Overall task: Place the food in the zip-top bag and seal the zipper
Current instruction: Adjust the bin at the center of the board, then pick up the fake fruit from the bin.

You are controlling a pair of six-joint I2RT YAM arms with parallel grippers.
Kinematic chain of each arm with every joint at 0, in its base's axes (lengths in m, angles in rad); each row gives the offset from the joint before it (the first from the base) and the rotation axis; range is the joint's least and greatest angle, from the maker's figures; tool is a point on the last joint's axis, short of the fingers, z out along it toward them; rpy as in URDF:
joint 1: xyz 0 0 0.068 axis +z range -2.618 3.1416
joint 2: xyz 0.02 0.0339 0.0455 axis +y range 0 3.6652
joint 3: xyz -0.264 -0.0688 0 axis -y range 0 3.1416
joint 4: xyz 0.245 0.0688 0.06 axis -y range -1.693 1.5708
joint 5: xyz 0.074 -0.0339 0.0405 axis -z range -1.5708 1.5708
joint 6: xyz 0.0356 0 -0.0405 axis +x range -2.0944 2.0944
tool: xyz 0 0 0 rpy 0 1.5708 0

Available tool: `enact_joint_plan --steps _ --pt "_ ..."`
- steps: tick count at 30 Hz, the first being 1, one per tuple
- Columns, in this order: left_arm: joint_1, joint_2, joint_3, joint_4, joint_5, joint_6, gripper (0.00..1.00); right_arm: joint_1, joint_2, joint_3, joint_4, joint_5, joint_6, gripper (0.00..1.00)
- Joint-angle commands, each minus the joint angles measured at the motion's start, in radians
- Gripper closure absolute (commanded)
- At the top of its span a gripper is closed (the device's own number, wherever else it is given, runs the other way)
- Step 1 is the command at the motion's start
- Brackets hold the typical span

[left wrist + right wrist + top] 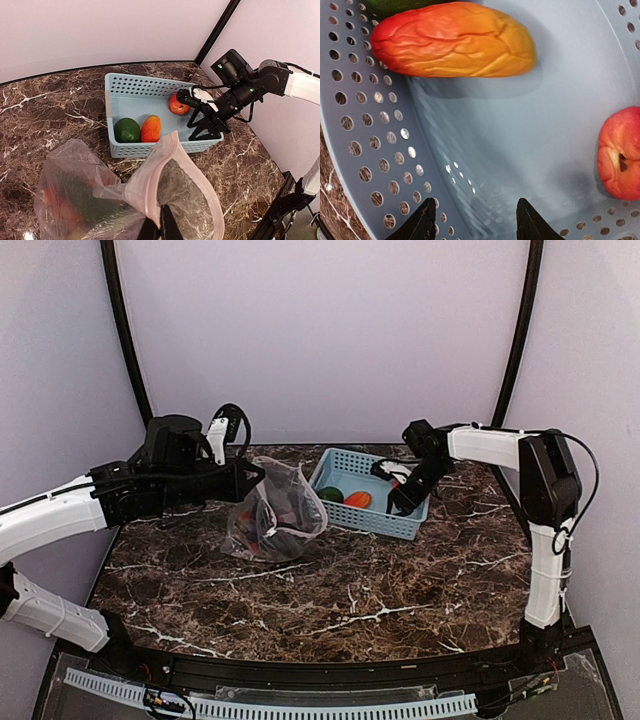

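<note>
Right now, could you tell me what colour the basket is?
The basket is light blue; left wrist view.

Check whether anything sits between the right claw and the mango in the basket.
Nothing visible does. The right claw is open inside the basket, and only bare basket floor lies between its tips and the mango. The red fruit sits off to the side, out of that path.

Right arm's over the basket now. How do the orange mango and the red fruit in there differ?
Shape: the orange mango is long and wrinkled; the red fruit is rounder, with a dark stem dimple.
Colour: the mango fades from red to yellow-orange; the red fruit is red-orange all over.
Place: the mango lies beside the green fruit; the red fruit sits apart.
Both rest inside the basket.
</note>
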Motion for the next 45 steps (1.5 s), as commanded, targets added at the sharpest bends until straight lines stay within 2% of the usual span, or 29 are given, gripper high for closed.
enact_joint_plan --steps 1,4,7,12,16,19,23,25,31,36,45 --pt "0.007 -0.036 -0.024 0.001 -0.028 0.018 0.99 0.07 -0.117 -0.124 -0.021 0.015 -0.035 0.47" --pt "0.008 -0.035 -0.026 0.001 -0.034 0.024 0.99 0.161 -0.153 -0.178 -0.038 -0.006 -0.024 0.47" --pt "0.008 -0.027 -0.026 0.002 -0.032 0.026 0.99 0.228 -0.158 -0.162 -0.056 -0.05 -0.003 0.45" --pt "0.009 -0.011 -0.024 -0.004 -0.011 0.021 0.99 0.226 -0.111 -0.044 -0.082 -0.033 0.027 0.45" --pt "0.009 -0.006 -0.025 -0.009 0.01 0.008 0.99 0.204 -0.122 -0.014 -0.088 -0.055 0.032 0.44" --pt "0.009 -0.005 -0.029 -0.012 0.012 0.008 0.99 0.204 -0.141 -0.023 -0.087 -0.057 -0.036 0.42" --pt "0.009 0.005 -0.032 -0.012 0.017 0.007 0.99 0.184 -0.172 -0.069 -0.056 -0.11 -0.259 0.37" --pt "0.009 0.011 -0.03 -0.011 0.03 0.004 0.99 0.176 -0.164 -0.064 -0.049 -0.111 -0.292 0.36" --pt "0.009 0.014 -0.025 -0.013 0.042 -0.006 0.99 0.182 -0.092 0.029 -0.089 -0.123 -0.126 0.36" --pt "0.009 0.016 -0.021 -0.014 0.043 -0.011 0.99 0.203 -0.073 0.012 -0.093 -0.174 0.065 0.35" --pt "0.009 0.02 -0.009 -0.014 0.036 -0.007 0.99 0.231 0.002 0.001 -0.09 -0.17 0.124 0.34"
